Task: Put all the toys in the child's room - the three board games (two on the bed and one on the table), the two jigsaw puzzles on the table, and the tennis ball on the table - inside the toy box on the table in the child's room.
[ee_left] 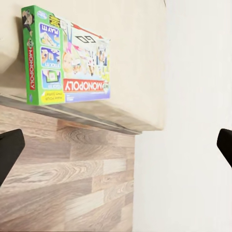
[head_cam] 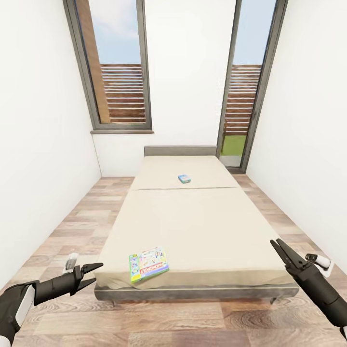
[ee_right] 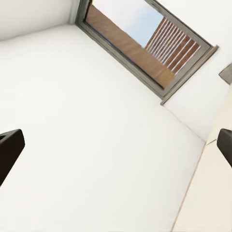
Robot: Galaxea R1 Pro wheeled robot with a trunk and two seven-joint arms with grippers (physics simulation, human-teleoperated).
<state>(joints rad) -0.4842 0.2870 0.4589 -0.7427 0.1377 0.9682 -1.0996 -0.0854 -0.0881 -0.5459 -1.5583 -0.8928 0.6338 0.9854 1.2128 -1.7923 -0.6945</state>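
The bed point(head_cam: 193, 226) with a plain beige mattress fills the middle of the room. One board game point(head_cam: 148, 264), a colourful Monopoly box, lies near the bed's front left corner. It also appears in the left wrist view as the board game point(ee_left: 67, 63) by the mattress edge. A second, small blue board game point(head_cam: 184, 179) lies farther back on the mattress. My left gripper point(head_cam: 96, 273) point(ee_left: 116, 145) hangs open, low, left of the bed's front corner. Off the front right corner, my right gripper point(head_cam: 275, 242) point(ee_right: 116, 147) is open and empty. The table, toy box, jigsaw puzzles and tennis ball are out of view.
White walls close in on both sides, leaving strips of wooden floor point(head_cam: 72, 226) along the bed. Two tall windows point(head_cam: 118, 67) stand in the back wall. The bed's grey frame edge point(head_cam: 193, 291) runs across in front of me.
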